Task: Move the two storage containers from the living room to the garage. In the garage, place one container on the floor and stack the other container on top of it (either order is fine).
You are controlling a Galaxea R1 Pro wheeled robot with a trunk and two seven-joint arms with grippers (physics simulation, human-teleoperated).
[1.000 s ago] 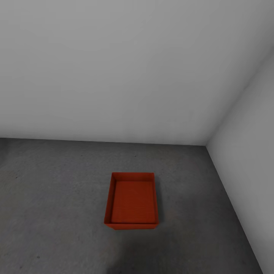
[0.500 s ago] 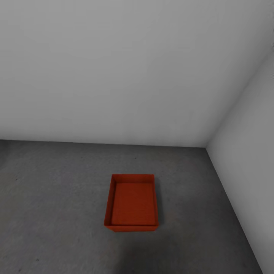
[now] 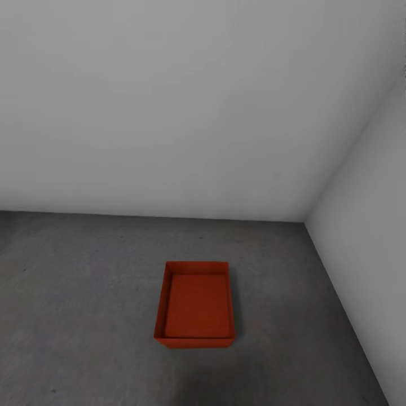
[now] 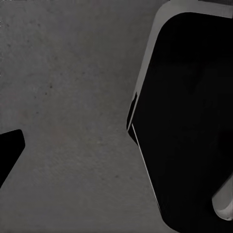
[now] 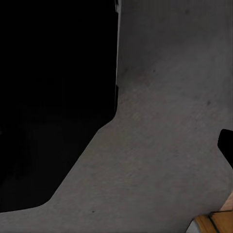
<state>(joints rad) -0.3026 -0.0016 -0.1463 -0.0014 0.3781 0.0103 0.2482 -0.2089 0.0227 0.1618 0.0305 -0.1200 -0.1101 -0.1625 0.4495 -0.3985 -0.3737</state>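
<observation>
From the head view, a nested stack of storage containers (image 3: 195, 305) sat on the concrete floor (image 3: 84, 293) near the white walls' corner (image 3: 305, 221), while both wrist views showed dark robot bodywork over that floor, each end effector's state impossible to tell.

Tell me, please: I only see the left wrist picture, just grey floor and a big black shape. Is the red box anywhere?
Observer: Yes. The head view shows an orange-red container sitting open side up on the grey concrete floor.
Operator: Is it near anything?
Observer: It is out on the floor, apart from the corner where two white walls meet.
Operator: Is the other box stacked on it?
Observer: I can't tell. There is a double edge along its near rim, but no clear second box.
</observation>
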